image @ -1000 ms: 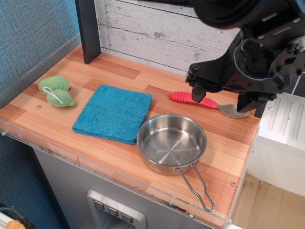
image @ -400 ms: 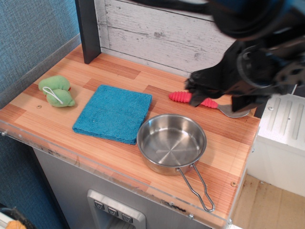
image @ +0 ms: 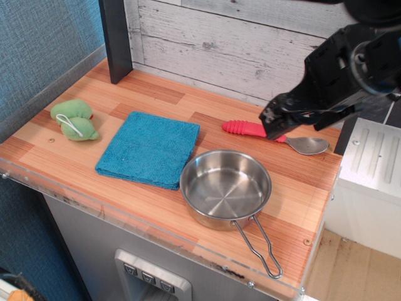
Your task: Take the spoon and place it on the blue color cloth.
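The spoon (image: 250, 130) lies flat at the back right of the wooden counter, with its ribbed red handle pointing left and its silver bowl (image: 308, 145) to the right. The blue cloth (image: 150, 148) lies folded in the middle of the counter, with nothing on it. My black gripper (image: 296, 119) hovers over the middle of the spoon. One finger (image: 273, 128) hangs in front of the end of the red handle. The jaws look spread and hold nothing.
A steel pan (image: 225, 187) with a wire handle (image: 260, 244) stands at the front, touching the cloth's right edge. A green plush toy (image: 75, 119) lies at the far left. A dark post (image: 116, 37) and a white plank wall stand behind.
The gripper has turned, uncovering more of the spoon's bowl. The spoon, cloth and pan have not moved.
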Robot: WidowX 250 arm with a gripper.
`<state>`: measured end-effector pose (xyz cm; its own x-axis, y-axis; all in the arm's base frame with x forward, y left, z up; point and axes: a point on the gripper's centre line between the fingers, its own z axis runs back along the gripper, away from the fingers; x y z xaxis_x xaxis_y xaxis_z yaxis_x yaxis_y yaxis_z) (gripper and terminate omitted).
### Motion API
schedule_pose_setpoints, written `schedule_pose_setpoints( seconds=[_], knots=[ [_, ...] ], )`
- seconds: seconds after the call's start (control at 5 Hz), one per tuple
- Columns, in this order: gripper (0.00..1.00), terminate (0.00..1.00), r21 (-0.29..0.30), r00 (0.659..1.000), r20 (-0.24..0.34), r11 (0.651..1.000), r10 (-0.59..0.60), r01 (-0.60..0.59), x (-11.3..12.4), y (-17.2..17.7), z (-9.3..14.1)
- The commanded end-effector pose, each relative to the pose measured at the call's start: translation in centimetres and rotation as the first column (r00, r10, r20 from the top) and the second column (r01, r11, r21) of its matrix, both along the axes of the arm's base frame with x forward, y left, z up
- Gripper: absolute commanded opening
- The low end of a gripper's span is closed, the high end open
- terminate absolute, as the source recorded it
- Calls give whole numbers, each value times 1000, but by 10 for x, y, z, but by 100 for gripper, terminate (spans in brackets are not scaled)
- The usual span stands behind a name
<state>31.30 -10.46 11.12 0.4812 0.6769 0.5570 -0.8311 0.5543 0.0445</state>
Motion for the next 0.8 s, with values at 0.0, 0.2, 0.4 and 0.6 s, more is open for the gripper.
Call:
schedule_pose_setpoints(
  seconds=[0.0, 0.2, 0.4, 0.6],
  knots=[
    [100, 0, -335, 924, 71, 882, 375, -332, 25, 13, 16],
    [100, 0, -421, 890, 117, 834, 440, -357, 36, 31, 8],
    [100, 0, -408, 889, 131, 841, 438, -355, 40, 47, -2],
    [100, 0, -399, 880, 145, 841, 453, -367, 42, 62, -17]
  ],
)
